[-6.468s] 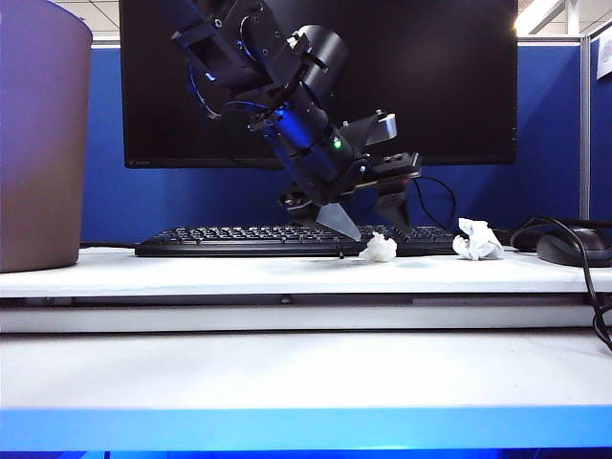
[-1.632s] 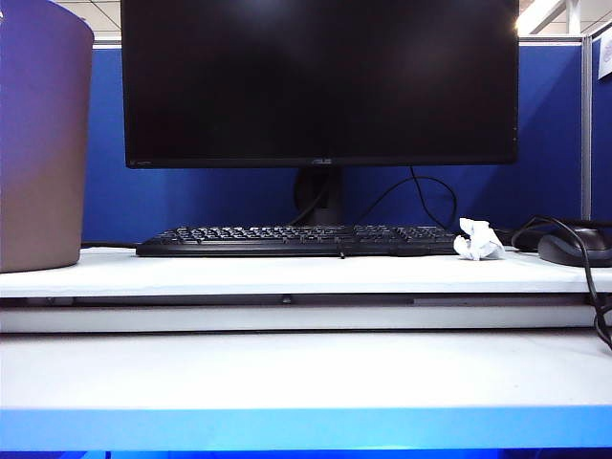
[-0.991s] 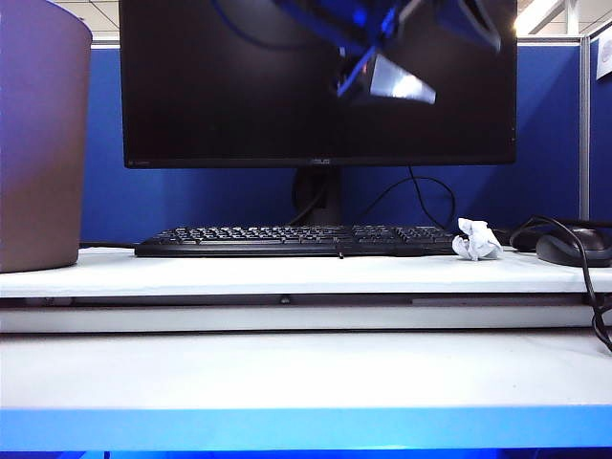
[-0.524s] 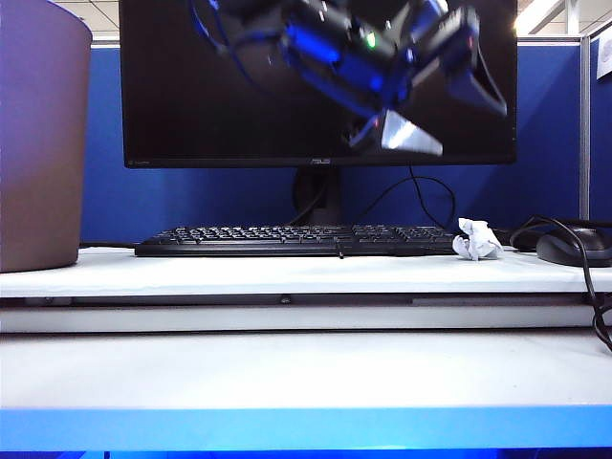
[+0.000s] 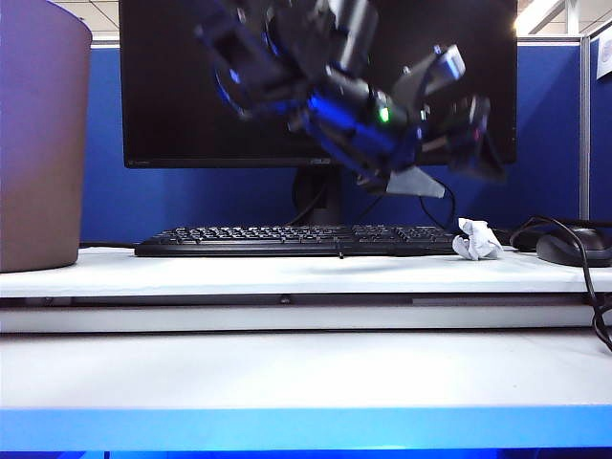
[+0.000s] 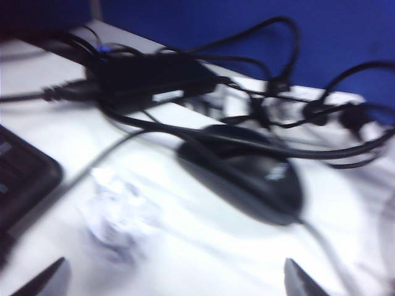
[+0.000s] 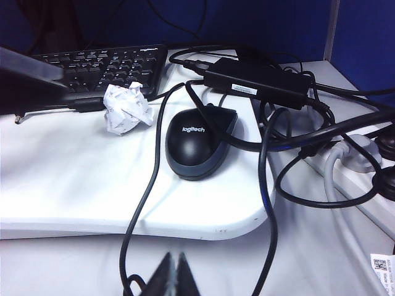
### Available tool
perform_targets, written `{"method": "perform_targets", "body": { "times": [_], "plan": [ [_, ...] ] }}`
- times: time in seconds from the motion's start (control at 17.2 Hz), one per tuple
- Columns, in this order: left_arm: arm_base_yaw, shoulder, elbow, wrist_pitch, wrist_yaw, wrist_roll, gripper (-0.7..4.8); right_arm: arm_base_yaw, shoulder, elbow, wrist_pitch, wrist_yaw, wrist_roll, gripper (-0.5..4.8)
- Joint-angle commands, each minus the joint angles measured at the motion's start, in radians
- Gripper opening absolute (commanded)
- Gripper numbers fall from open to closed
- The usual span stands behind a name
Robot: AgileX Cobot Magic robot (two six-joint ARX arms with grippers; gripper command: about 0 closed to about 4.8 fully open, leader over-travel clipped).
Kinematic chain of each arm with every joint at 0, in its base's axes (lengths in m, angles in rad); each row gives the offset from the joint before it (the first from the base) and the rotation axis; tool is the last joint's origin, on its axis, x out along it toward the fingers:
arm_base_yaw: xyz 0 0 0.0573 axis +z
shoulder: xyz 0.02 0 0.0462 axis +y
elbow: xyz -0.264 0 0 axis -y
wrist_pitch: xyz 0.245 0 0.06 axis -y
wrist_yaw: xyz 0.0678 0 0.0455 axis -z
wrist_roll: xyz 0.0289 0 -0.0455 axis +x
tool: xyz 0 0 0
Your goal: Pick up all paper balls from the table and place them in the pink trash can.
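**Observer:** Where is the paper now?

**Operator:** I see 1 white paper ball (image 5: 477, 240) on the raised shelf of the counter (image 5: 287, 368), just off the right end of the keyboard (image 5: 292, 240) and beside the mouse (image 5: 574, 247). It sits where it sat 1 second ago. The second ball that lay near the keyboard's middle 6.5 seconds back is gone from the shelf. The pink trash can (image 5: 40, 143) stands at the far left, well apart from the ball.

**Observer:** And the arms?

**Operator:** My left end effector (image 5: 445, 177) was high against the monitor (image 5: 320, 81) half a second ago; it has dropped and now hangs blurred just above and left of the ball, not touching it. In the left wrist view its 2 fingertips (image 6: 43, 280) stand wide apart, with nothing between them, and the ball (image 6: 120, 209) lies ahead, beside the mouse (image 6: 247, 172). My right end effector (image 7: 173, 274) hangs low over the counter's front with its tips pressed together, empty, and the ball (image 7: 126, 109) lies well ahead of it.
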Motion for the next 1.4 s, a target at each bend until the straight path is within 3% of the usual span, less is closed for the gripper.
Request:
{"method": "perform_targets", "body": {
  "times": [0.06, 0.47, 0.82, 0.93, 1.4],
  "plan": [
    [-0.001, 0.044, 0.003, 0.099, -0.069, 0.087, 4.63, 0.000, -0.002, -0.002, 0.013, 0.000, -0.003, -0.05],
    [0.003, 0.135, 0.014, 0.275, -0.089, 0.097, 4.61, 0.000, -0.002, -0.002, 0.013, 0.000, -0.003, -0.05],
    [0.003, 0.216, 0.121, 0.270, -0.078, 0.093, 4.50, 0.000, -0.002, -0.002, 0.013, 0.000, -0.003, -0.05],
    [0.003, 0.216, 0.122, 0.257, -0.080, 0.093, 3.57, 0.000, -0.002, -0.002, 0.014, 0.000, -0.003, -0.05],
    [0.008, 0.247, 0.121, 0.222, -0.071, 0.090, 3.58, 0.000, -0.002, -0.002, 0.013, 0.000, -0.003, -0.05]
  ]
}}
